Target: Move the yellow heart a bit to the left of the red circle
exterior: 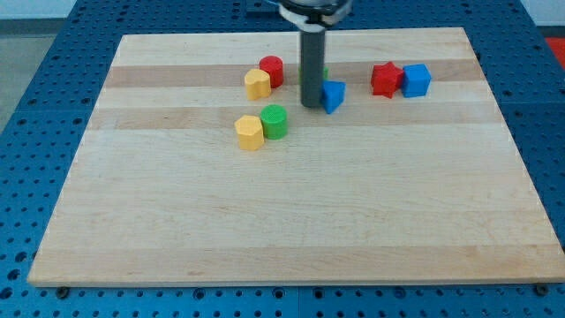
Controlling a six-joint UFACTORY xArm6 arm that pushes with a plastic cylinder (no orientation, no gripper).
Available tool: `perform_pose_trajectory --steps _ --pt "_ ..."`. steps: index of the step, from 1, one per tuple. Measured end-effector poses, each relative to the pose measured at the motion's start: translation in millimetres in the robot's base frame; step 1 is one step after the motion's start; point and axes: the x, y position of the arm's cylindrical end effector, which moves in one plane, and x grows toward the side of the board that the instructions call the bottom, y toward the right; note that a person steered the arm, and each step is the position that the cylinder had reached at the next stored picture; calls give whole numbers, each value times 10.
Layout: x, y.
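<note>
Wooden bench (291,221) on blue pegboard (35,97). Yellow heart (257,84) touching red circle (272,70), at its lower left. My tip (312,105) touching blue block (333,95). No gripper fitted.

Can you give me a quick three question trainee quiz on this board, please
1. True or false: the red circle touches the yellow heart.
2. Which block sits beside my tip? A) blue triangular block B) red star C) green cylinder
3. Fill in: the blue cube is on the red star's view-____ side.

Key: 1 true; 2 A; 3 right.
</note>
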Motion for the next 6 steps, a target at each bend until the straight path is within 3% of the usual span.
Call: perform_pose_trajectory --steps 3,4,5,6 --pt "153 866" --pt "446 430" --pt "269 -655" --pt "-366 -1034"
